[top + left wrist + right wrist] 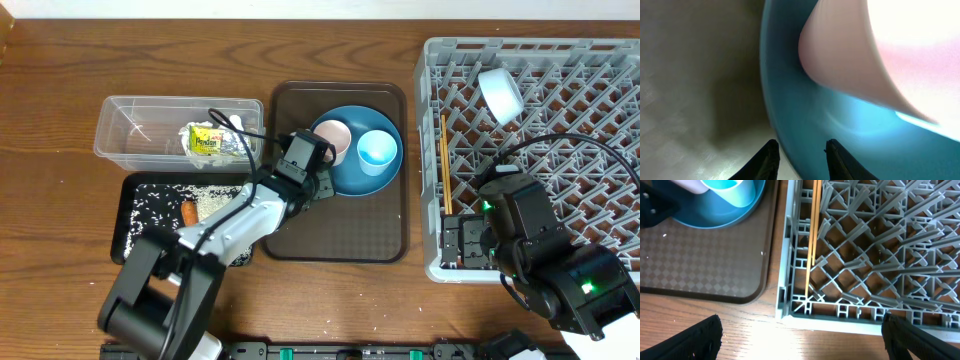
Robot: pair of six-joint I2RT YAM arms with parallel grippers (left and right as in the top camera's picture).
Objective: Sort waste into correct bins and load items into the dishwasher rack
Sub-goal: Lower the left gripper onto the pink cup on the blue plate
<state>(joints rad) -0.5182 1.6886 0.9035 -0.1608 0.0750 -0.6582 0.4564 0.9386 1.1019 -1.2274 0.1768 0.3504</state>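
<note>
The large blue plate lies on the brown tray and carries the pink cup and the light-blue cup. My left gripper is at the plate's left rim. In the left wrist view its fingers straddle the plate's edge, one outside and one over the plate, part open, with the pink cup close ahead. My right gripper stands wide open over the near left corner of the dishwasher rack. Inside the rack are chopsticks and a white bowl.
The clear tub holds the yellow-green wrapper and white tissue. The black tray holds the carrot and scattered rice. The brown tray lies between the bins and the rack.
</note>
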